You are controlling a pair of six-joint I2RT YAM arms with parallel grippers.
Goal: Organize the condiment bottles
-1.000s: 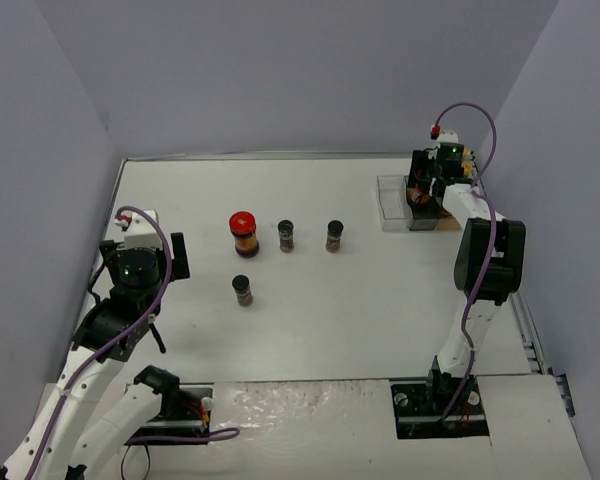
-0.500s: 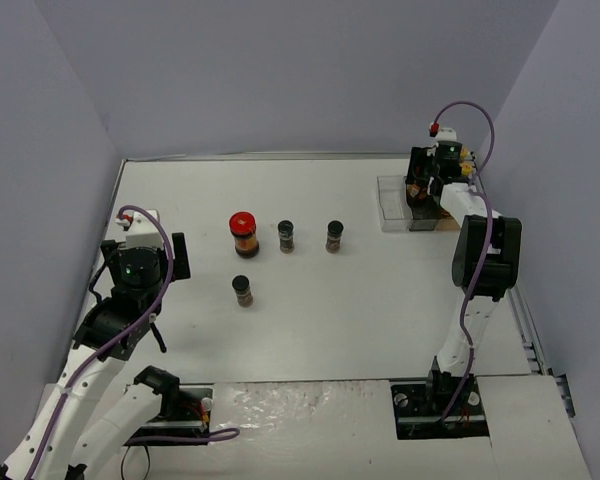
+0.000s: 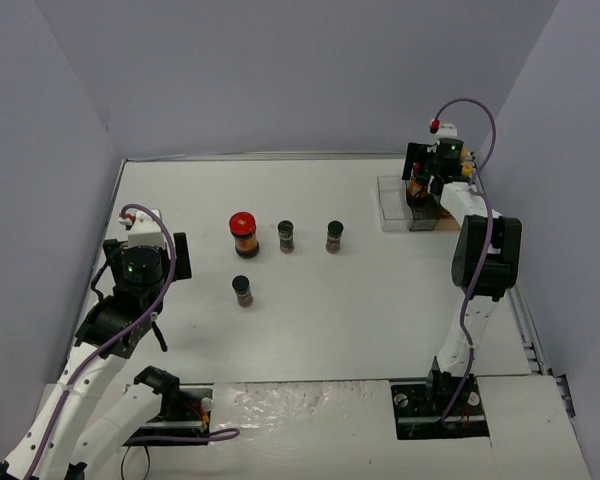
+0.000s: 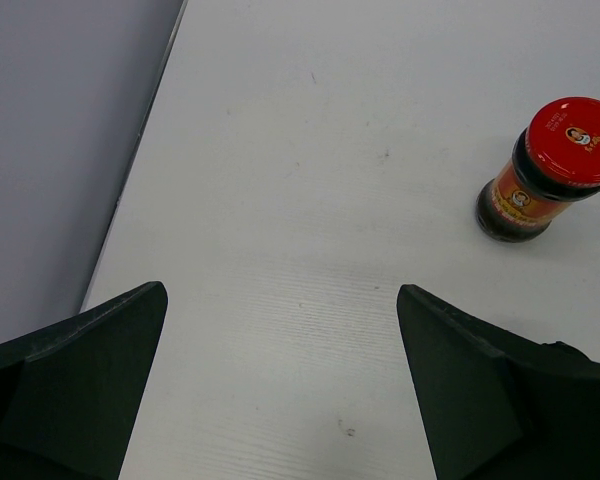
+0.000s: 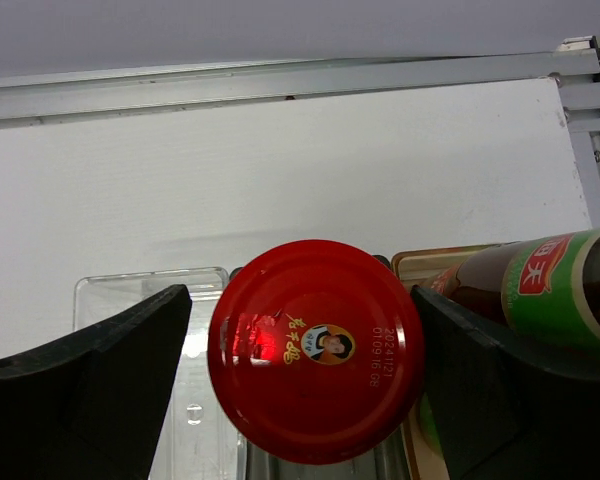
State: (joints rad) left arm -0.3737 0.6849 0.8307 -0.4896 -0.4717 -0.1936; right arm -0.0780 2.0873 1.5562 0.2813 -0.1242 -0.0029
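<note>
One squat red-lidded jar stands mid-left on the table and also shows in the left wrist view. Three tiny black-capped jars stand near it: two to its right and one in front. My left gripper is open and empty, left of these. My right gripper is open over the tray, its fingers either side of the second red-lidded jar, which stands in the middle compartment. A green-labelled sauce bottle stands in the amber compartment.
The tray's clear left compartment holds nothing. The back table edge with a metal rail runs just behind the tray. The left table edge and wall are close to my left gripper.
My right gripper has lifted slightly over the tray. The left arm has shifted a little. The bottles on the table have not moved.
</note>
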